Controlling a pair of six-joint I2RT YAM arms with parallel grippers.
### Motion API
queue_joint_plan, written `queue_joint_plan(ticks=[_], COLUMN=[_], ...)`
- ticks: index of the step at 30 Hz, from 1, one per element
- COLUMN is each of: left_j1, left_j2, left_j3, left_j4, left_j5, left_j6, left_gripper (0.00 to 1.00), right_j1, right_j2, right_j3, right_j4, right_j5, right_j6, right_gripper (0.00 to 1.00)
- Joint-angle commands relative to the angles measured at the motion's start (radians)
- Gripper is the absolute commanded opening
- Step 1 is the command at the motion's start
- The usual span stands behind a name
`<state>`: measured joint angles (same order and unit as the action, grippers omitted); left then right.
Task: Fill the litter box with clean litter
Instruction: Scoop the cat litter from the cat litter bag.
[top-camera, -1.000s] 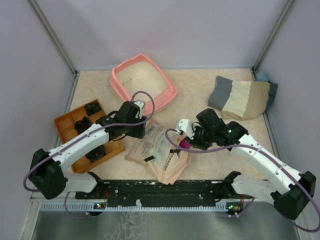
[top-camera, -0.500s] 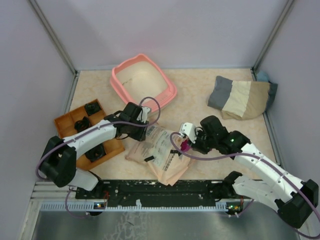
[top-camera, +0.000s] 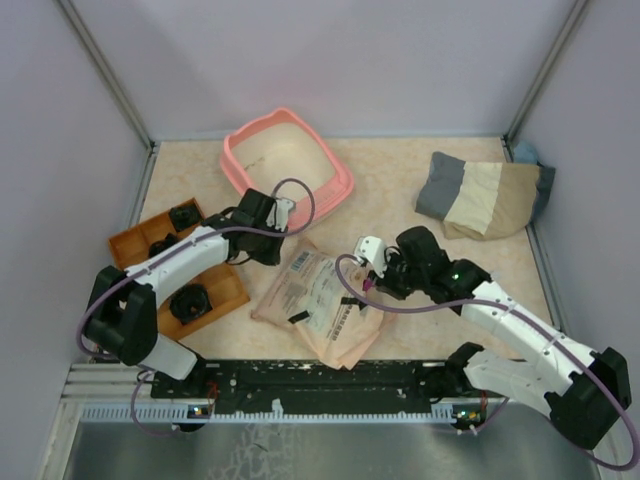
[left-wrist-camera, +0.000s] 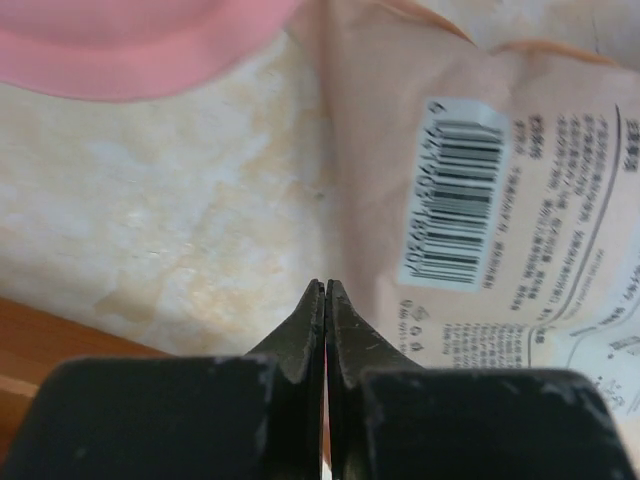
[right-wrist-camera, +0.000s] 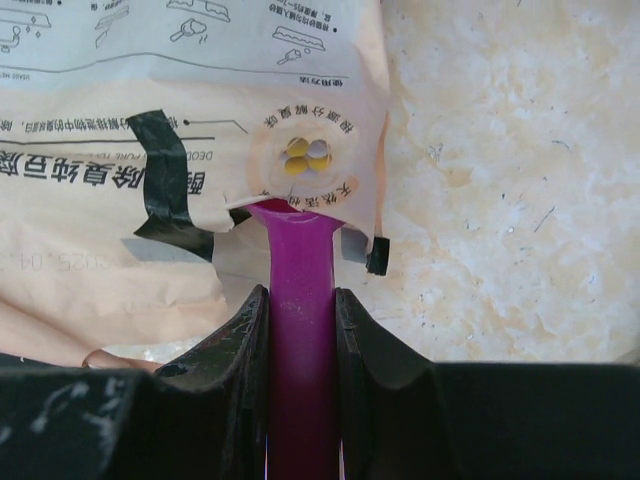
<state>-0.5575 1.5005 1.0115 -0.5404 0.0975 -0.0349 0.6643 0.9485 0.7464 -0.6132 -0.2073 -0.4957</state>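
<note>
**Orange tray** (top-camera: 128, 243): a rigid, compartmented tray on the left side of the table (top-camera: 400, 190). Black parts sit in its cells and are too small to identify. The left arm crosses above the tray and covers part of it. The arm reaches forward and to the right with the wrist held low.

**Left gripper** (left-wrist-camera: 325, 288): the jaws are fully closed, with the dark tapered tips pressed together. The tips meet at the left edge of the bag (top-camera: 318, 300). Whether they nip any paper is not clear.

**Litter box** (top-camera: 238, 160): salmon-pink moulded plastic with rounded corners and a raised rim. It stands at the far centre-left of the table, just beyond the left gripper. The left wrist view cuts it down to a curved strip of rim.

**Bag**: beige printed paper, creased, lying flat at near centre between the two grippers. A barcode label faces up, and the contents are hidden.

**Right arm**: the elbow is bent and the forearm angles in toward the centre, with the wrist low.

**Right gripper** (right-wrist-camera: 300, 292): the jaws are clamped on the flat, smooth magenta handle of the scoop (right-wrist-camera: 300, 340). The scoop's head is hidden beneath a torn flap of the bag.

**Cushion** (top-camera: 480, 195): soft fabric in grey, cream and tan panels, at the far right.
</note>
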Motion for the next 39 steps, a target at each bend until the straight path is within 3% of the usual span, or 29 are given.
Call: queue_joint_plan(ticks=[1, 6, 7, 11, 12, 15, 21, 23, 25, 27, 29, 35, 39], left_j1=[0.072, 0.100, 0.099, 0.099, 0.100, 0.098, 0.098, 0.098, 0.097, 0.098, 0.097, 0.098, 0.099], left_j2=[-0.007, -0.011, -0.012, -0.024, -0.026, -0.019, 0.031, 0.061, 0.081, 0.077, 0.073, 0.090, 0.113], left_j3=[0.058, 0.086, 0.091, 0.049, 0.027, -0.025, -0.070, -0.069, -0.077, -0.109, -0.118, -0.005, 0.069], left_j4=[0.036, 0.032, 0.020, -0.029, -0.027, -0.018, 0.022, 0.017, 0.026, 0.079, 0.103, 0.064, 0.073], left_j5=[0.007, 0.025, 0.050, 0.204, 0.233, 0.283, 0.263, 0.266, 0.300, 0.325, 0.323, 0.282, 0.255], left_j6=[0.028, 0.025, 0.021, -0.011, -0.012, -0.034, -0.074, -0.098, -0.117, -0.139, -0.151, -0.131, -0.106], left_gripper=[0.00, 0.00, 0.05, 0.43, 0.47, 0.55, 0.60, 0.57, 0.48, 0.29, 0.04, 0.00, 0.00], right_j1=[-0.012, -0.013, -0.014, -0.014, -0.014, -0.013, -0.015, -0.021, -0.044, -0.062, -0.063, -0.075, -0.124], right_j2=[0.025, 0.045, 0.045, 0.011, 0.002, -0.010, 0.002, 0.016, 0.041, 0.076, 0.097, 0.096, 0.138], right_j3=[0.007, 0.019, 0.028, 0.045, 0.048, 0.050, 0.023, 0.016, 0.030, 0.051, 0.060, 0.056, 0.142], right_j4=[0.208, 0.218, 0.191, 0.115, 0.104, 0.078, 0.059, 0.074, 0.089, 0.094, 0.097, 0.232, 0.249], right_j5=[-0.046, -0.049, -0.050, -0.009, -0.005, -0.024, -0.080, -0.067, -0.076, -0.105, -0.128, -0.171, -0.221], right_j6=[0.019, 0.037, 0.031, 0.008, 0.005, 0.001, -0.023, -0.045, -0.054, -0.056, -0.058, -0.040, -0.014], right_gripper=[0.00, 0.00, 0.00, 0.00, 0.00, 0.00, 0.00, 0.00, 0.00, 0.00, 0.00, 0.00, 0.00])
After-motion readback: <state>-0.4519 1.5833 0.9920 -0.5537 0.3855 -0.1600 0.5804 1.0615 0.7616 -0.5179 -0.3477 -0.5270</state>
